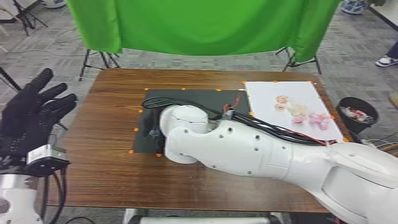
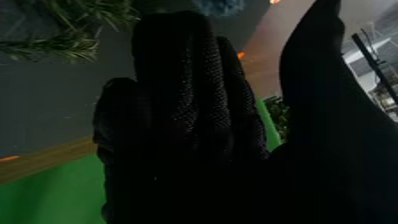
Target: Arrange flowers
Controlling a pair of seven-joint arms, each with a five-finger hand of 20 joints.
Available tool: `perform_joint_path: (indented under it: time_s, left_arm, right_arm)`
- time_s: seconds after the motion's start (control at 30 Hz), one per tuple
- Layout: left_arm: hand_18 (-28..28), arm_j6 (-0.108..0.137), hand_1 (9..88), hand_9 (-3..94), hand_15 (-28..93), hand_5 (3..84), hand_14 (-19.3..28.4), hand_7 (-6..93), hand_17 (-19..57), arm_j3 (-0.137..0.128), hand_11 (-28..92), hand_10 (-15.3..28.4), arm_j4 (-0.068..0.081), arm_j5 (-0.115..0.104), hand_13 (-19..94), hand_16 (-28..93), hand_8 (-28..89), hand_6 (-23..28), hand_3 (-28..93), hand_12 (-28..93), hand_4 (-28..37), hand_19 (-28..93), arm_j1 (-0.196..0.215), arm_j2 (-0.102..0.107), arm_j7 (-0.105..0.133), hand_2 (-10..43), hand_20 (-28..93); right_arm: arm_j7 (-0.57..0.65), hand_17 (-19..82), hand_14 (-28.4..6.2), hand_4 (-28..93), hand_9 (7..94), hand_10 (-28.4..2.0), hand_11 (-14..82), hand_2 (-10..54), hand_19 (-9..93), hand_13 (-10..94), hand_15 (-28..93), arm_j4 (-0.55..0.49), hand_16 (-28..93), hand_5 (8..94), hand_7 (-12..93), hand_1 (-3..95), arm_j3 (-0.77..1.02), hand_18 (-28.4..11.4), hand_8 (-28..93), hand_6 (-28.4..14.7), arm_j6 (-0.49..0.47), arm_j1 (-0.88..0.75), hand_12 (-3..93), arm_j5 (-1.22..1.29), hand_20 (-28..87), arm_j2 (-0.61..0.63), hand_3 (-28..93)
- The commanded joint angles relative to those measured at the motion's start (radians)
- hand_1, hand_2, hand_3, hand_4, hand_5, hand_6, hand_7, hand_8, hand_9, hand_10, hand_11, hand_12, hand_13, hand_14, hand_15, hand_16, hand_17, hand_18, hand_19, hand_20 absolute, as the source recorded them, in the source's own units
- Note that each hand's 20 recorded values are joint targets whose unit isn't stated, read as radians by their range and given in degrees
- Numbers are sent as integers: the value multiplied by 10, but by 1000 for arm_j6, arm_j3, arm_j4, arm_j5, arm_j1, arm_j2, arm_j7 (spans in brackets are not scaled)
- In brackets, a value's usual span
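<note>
Left hand (image 1: 31, 122): was raised by the table (image 1: 111, 105), fingers straight and apart.
Right hand (image 1: 158, 137): was over the dark mat (image 1: 206, 95), fingers straight, thumb apart.
Greenery (image 2: 67, 49): was near it.
Flowers (image 1: 319, 120): lay on white sheet (image 1: 266, 95).
Bin (image 1: 359, 102): held pale, reddish scraps (image 1: 357, 115).

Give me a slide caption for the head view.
Right arm over the dark mat, pink and cream flowers on the white sheet, left hand open beside the table.
</note>
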Motion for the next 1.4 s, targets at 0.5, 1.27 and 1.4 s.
perform_joint_path:
  time_s: [0.5, 1.27, 1.4]
  left_arm:
    - [284, 21, 286, 269, 519, 328, 276, 59, -68, -32, 201, 186, -21, 0, 189, -110, -66, 81, 610, 117, -211, 575, 103, -49, 5, 80, -44]
    - [284, 44, 276, 269, 526, 325, 276, 57, -67, -2, 205, 184, -46, -13, 191, -105, -63, 78, 598, 125, -220, 569, 201, -69, 8, 82, -26]
    - [284, 39, 276, 270, 533, 325, 277, 59, -66, 17, 212, 185, -44, -18, 192, -107, -64, 78, 598, 123, -221, 571, 191, -64, 15, 82, -26]
  right_arm:
    - [43, 515, -120, -214, 748, -195, 225, -40, 932, 764, 580, -58, 156, 524, 117, 215, 10, -170, -82, -87, -143, 14, 165, -96, 129, -1, 703]
    - [-8, 507, -162, -219, 732, -220, 209, 119, 932, 742, 584, -300, 147, 512, 86, 118, 132, -198, -72, -103, 18, 54, 163, -123, 80, 267, 719]
    - [-42, 481, -169, -213, 709, -221, 209, 116, 932, 713, 592, -382, 143, 513, 88, 156, 223, -198, -72, -98, 65, -13, 165, -96, 80, 417, 724]
